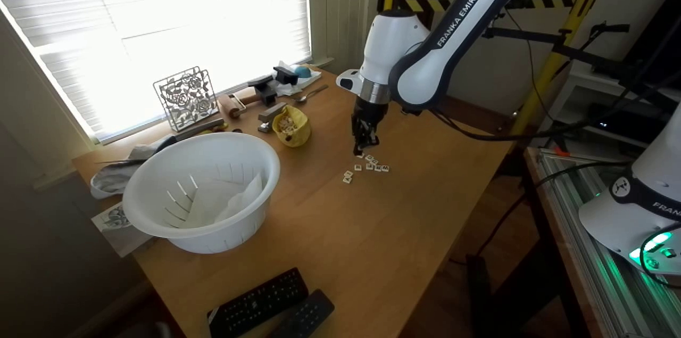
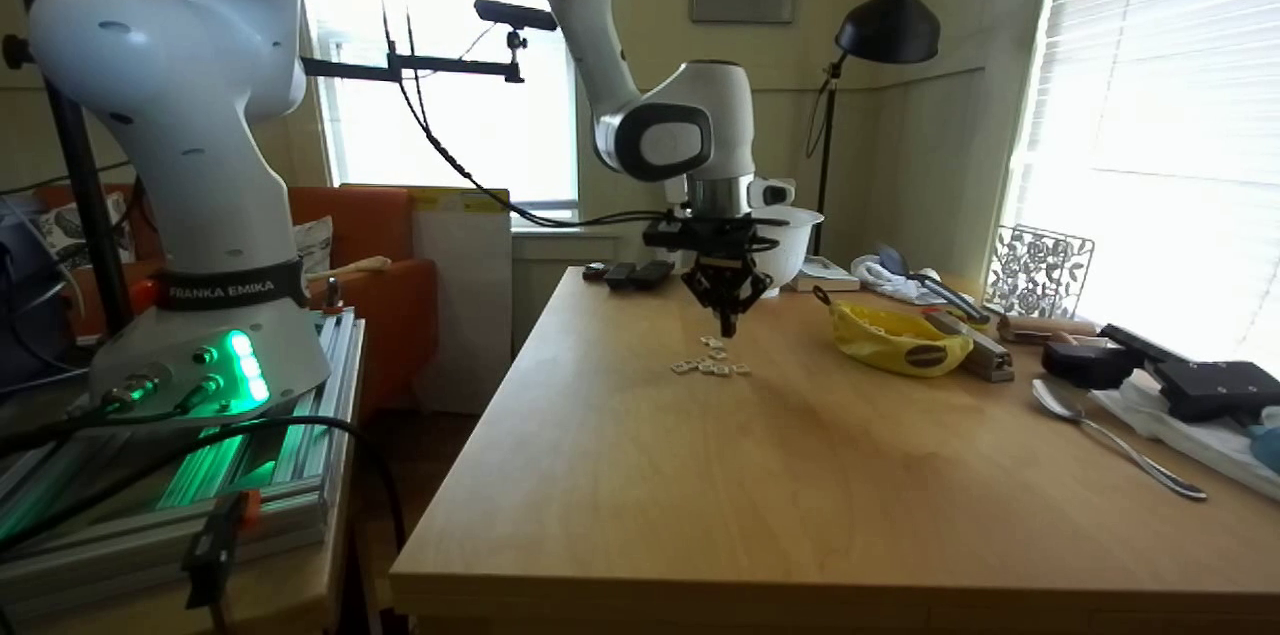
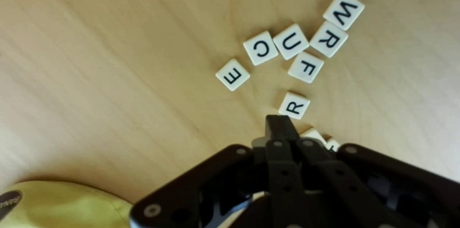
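In an exterior view, letter tiles (image 1: pixel 370 166) are scattered on the desk (image 1: pixel 340 242), nearer its robot-side edge than its window-side edge; the gripper (image 1: pixel 359 152) is suspended over them, clenched; a white basin (image 1: pixel 223 241) is set near the desk's left edge; in an exterior view, a yellow pouch (image 2: pixel 895 343) is seen between the tiles and the window-side edge; a spoon (image 2: pixel 1057 401) is laid near that edge; in the wrist view, the fingertips (image 3: pixel 279 125) are pressed together near a tile marked R (image 3: pixel 294 106); contact cannot be determined.
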